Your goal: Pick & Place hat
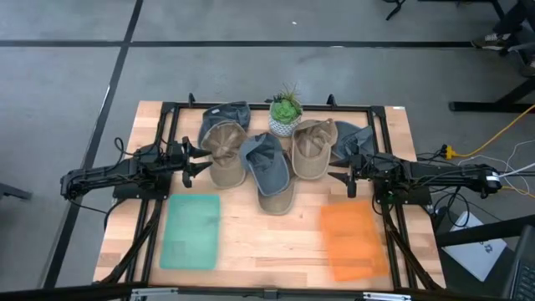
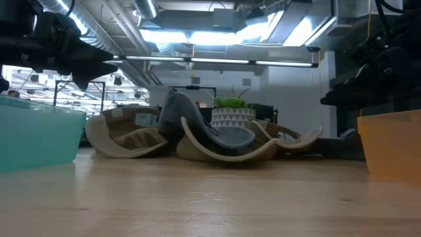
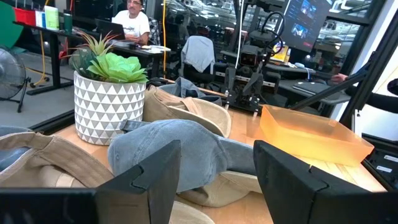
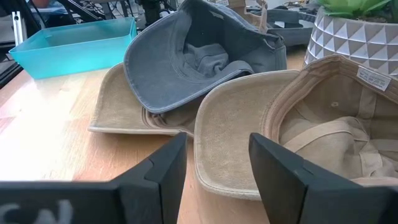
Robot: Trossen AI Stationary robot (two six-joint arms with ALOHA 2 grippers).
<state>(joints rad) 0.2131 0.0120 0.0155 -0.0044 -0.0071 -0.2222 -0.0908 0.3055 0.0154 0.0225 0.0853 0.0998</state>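
Hats lie in a loose pile at the back middle of a wooden table, seen from above. Three are tan caps: one sits toward the left of the pile, one toward the right, and one in the middle. A blue-grey cap lies upside down on the middle one, its brim pointing toward the table's front edge. Two more dark grey caps sit behind, one at the back left and one at the far right of the pile. A small potted plant in a white patterned pot stands at the back, between the left and right tan caps.

A teal bin rests on the front left of the table, and an orange bin on the front right. Both are well apart from the hats.

The left gripper reaches in from the left side and hovers just beside the left tan cap, its fingers spread apart and holding nothing. The right gripper reaches in from the right side, near the right tan cap, also with its fingers spread apart and empty.

From the right wrist camera, the right tan cap lies open side up just ahead of the fingers, with the blue-grey cap behind it. From the left wrist camera, a person sits at a desk in the room beyond the table.
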